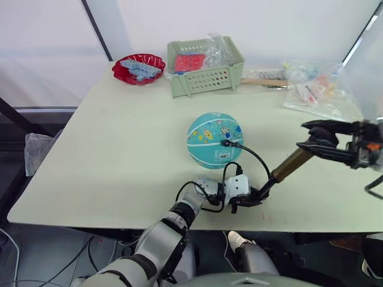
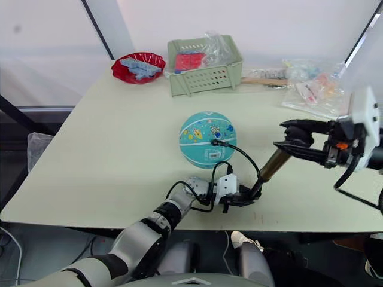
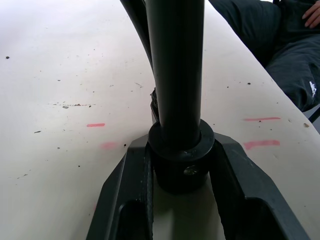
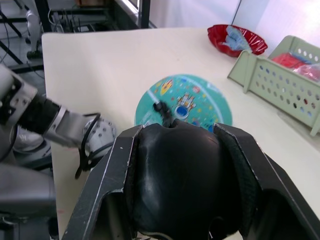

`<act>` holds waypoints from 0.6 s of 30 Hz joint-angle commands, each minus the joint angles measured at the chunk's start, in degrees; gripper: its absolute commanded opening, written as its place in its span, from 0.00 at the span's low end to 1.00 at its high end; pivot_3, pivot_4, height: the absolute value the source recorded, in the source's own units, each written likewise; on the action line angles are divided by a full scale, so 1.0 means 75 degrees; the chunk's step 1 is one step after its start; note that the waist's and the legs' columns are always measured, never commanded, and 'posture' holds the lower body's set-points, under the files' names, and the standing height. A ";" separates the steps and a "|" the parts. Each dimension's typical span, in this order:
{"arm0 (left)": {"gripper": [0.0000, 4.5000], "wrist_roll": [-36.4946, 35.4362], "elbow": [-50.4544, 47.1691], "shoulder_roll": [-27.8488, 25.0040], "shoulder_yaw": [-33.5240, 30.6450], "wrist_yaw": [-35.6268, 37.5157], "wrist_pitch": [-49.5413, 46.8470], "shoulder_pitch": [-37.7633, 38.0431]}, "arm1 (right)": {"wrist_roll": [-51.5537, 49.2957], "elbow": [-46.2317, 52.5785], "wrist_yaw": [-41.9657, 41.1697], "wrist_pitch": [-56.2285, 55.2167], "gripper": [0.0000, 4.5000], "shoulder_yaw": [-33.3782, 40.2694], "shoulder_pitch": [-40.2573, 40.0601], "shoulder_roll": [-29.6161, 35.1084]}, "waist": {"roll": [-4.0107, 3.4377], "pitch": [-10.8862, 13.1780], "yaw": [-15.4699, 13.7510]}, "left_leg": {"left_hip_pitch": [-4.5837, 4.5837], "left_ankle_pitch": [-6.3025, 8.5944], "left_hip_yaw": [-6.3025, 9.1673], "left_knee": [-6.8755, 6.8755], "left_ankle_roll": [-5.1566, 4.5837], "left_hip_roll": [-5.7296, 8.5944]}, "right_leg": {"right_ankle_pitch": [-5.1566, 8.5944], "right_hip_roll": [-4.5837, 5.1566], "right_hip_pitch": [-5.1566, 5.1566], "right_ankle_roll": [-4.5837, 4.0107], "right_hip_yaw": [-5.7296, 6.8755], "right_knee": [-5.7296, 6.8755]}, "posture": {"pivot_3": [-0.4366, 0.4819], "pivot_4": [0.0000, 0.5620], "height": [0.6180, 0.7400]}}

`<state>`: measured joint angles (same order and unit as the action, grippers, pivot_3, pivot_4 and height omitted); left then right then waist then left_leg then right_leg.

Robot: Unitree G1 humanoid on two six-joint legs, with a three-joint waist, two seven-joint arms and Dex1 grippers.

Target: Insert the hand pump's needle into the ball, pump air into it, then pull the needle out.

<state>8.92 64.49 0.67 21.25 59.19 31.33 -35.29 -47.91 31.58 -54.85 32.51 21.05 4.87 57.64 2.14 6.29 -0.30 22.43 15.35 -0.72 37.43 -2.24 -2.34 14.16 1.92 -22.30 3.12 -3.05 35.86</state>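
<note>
nearest to me, my left gripper [image 1: 246, 200] sits low at the front edge of the table [image 1: 119, 155], its two black fingers [image 3: 125, 200] clamped on the black bottom end cap of the hand pump [image 1: 291, 165]. the left wrist view shows that cap wedged tight between them, with the pump body rising straight out of the grip.

from there the brass-gold cylinder slants up and toward my right, off the table surface. my right gripper [image 1: 317, 142] is closed around the black t-handle at the pump's upper end; in the right wrist view the rounded black handle sits snug between both fingers [image 4: 107, 175].

the ball [image 1: 215, 139] rests on the table near the middle, just beyond my left gripper and not touching it. its white label faces me. the thin black hose [image 1: 254, 155] loops from the pump's lower end up to a small black fitting on the ball's upper right face. the needle [image 1: 225, 143] seems to be seated in the ball there, though the pin itself is too small for me to see.

further back stand a pale green basket [image 1: 206, 76] with red contents, a red dish [image 1: 139, 67] holding something blue, and some clear plastic bags [image 1: 314, 89] at the far right.
</note>
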 commanded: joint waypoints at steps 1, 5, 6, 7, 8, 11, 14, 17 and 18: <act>0.24 0.0580 0.0764 -0.0310 0.0364 0.0128 -0.0397 0.0457 | 0.1474 -0.0374 0.0350 -0.0622 0.37 -0.0886 -0.0432 -0.0307 | 0.0005 0.0000 0.0011 | -0.0006 0.0000 0.0003 0.0000 0.0000 -0.0002 | 0.0000 -0.0001 0.0007 -0.0001 0.0002 0.0000 | 0.48 0.27 0.97; 0.24 0.0584 0.0775 -0.0327 0.0366 0.0091 -0.0389 0.0452 | 0.2195 -0.0707 0.0369 -0.1343 0.37 -0.1648 -0.0799 -0.0836 | 0.0024 -0.0001 0.0115 | -0.0083 0.0001 0.0009 -0.0005 0.0002 -0.0035 | 0.0012 0.0011 0.0076 -0.0013 0.0005 0.0000 | 0.48 0.27 0.97; 0.24 0.0580 0.0777 -0.0329 0.0364 0.0086 -0.0387 0.0457 | 0.2368 -0.0832 0.0451 -0.1491 0.37 -0.1844 -0.0834 -0.1010 | 0.0025 -0.0002 0.0119 | -0.0084 0.0001 0.0008 -0.0005 0.0002 -0.0034 | 0.0012 0.0012 0.0076 -0.0013 0.0005 0.0000 | 0.48 0.27 0.97; 0.24 0.0581 0.0777 -0.0330 0.0365 0.0082 -0.0384 0.0465 | 0.2541 -0.0938 0.0519 -0.1638 0.37 -0.2019 -0.0856 -0.1143 | 0.0036 -0.0009 0.0124 | -0.0084 0.0001 0.0008 -0.0005 0.0002 -0.0034 | 0.0012 0.0013 0.0077 -0.0013 0.0005 0.0000 | 0.48 0.27 0.97; 0.24 0.0588 0.0773 -0.0328 0.0376 0.0081 -0.0371 0.0492 | 0.2723 -0.1074 0.0628 -0.1800 0.37 -0.2199 -0.0893 -0.1354 | 0.0039 -0.0012 0.0126 | -0.0085 0.0001 0.0009 -0.0005 0.0002 -0.0034 | 0.0011 0.0012 0.0077 -0.0016 0.0005 -0.0001 | 0.48 0.27 0.97; 0.24 0.0602 0.0744 -0.0306 0.0407 0.0072 -0.0336 0.0570 | 0.3459 -0.1397 0.0740 -0.2417 0.37 -0.2607 -0.1123 -0.1628 | 0.0040 -0.0029 0.0126 | -0.0087 0.0001 0.0007 -0.0009 0.0002 -0.0034 | 0.0009 0.0013 0.0077 -0.0019 0.0004 -0.0001 | 0.48 0.27 0.97; 0.24 0.0538 0.0742 -0.0300 0.0339 0.0049 -0.0385 0.0588 | 0.3544 -0.1395 0.0816 -0.2629 0.37 -0.2569 -0.1179 -0.1753 | 0.0016 -0.0038 0.0124 | -0.0085 0.0001 0.0007 -0.0010 0.0002 -0.0032 | 0.0010 0.0017 0.0076 -0.0020 0.0005 -0.0001 | 0.48 0.27 0.97; 0.24 0.0549 0.0755 -0.0333 0.0343 0.0063 -0.0360 0.0628 | 0.3284 -0.1149 0.0789 -0.2617 0.37 -0.2295 -0.1127 -0.1745 | 0.0019 -0.0037 0.0123 | -0.0087 0.0001 0.0003 -0.0011 0.0002 -0.0030 | 0.0011 0.0019 0.0076 -0.0020 0.0003 -0.0001 | 0.48 0.27 0.97; 0.24 0.0553 0.0755 -0.0342 0.0347 0.0064 -0.0350 0.0647 | 0.3154 -0.1036 0.0758 -0.2559 0.37 -0.2159 -0.1118 -0.1697 | 0.0018 -0.0037 0.0123 | -0.0086 0.0001 0.0004 -0.0011 0.0002 -0.0030 | 0.0011 0.0020 0.0076 -0.0020 0.0003 -0.0001 | 0.48 0.27 0.97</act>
<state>9.00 64.75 0.28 21.19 58.35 31.33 -34.64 -25.98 24.97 -50.51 12.06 2.15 -2.93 43.75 2.27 6.01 0.62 21.78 15.36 -0.69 37.34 -2.22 -2.56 14.24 2.08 -21.73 2.96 -3.02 35.85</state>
